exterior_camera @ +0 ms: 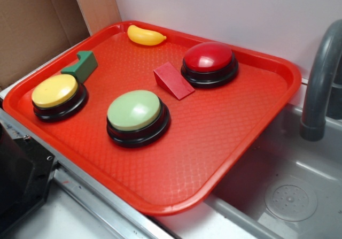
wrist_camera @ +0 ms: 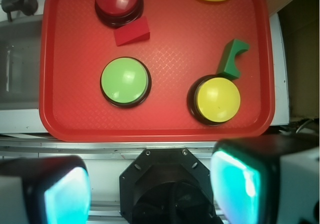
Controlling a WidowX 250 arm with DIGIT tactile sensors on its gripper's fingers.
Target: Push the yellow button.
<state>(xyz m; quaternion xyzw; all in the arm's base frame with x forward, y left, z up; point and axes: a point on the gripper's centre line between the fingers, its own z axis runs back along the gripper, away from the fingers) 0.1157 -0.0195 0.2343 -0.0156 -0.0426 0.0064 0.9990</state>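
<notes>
Yellow button (wrist_camera: 217, 99) on the red tray (wrist_camera: 75, 83) — well ahead of the hand (wrist_camera: 150, 184), fingers spread, empty.

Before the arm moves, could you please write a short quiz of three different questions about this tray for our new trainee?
1. True or false: the green block touches the yellow button.
2. Which piece lies closest to the red button? A) yellow banana toy B) red wedge C) green button
3. Fill in: in the wrist view, the gripper hangs open over the near ____ of the red tray.

Key: 1 true; 2 B; 3 edge.
</notes>
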